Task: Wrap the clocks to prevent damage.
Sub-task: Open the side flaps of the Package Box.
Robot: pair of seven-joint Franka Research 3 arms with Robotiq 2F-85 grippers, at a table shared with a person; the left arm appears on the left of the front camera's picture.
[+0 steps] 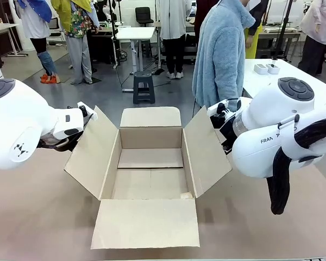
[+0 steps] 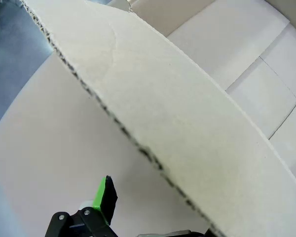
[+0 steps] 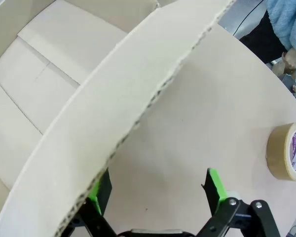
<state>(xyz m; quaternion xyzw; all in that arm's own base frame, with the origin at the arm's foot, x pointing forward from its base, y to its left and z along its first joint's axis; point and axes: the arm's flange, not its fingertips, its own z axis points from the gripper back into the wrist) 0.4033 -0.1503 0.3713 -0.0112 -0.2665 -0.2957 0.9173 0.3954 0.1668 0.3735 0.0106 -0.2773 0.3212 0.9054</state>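
An open cardboard box (image 1: 150, 163) stands in the middle of the table with all its flaps spread outward. My left gripper (image 1: 84, 114) is at the top edge of the box's left flap (image 2: 187, 133). In the left wrist view one green-padded finger (image 2: 106, 196) stands on the outer side of that flap and the other is hidden behind the cardboard. My right gripper (image 1: 221, 111) is at the right flap (image 3: 138, 103). It stands open (image 3: 158, 190), with the flap's edge over one finger and nothing pinched.
A roll of tan packing tape (image 3: 288, 150) lies on the table outside the right flap. A person in a blue fleece (image 1: 223, 51) stands at the far side, turned away. A white side table (image 1: 271, 79) carries small white containers.
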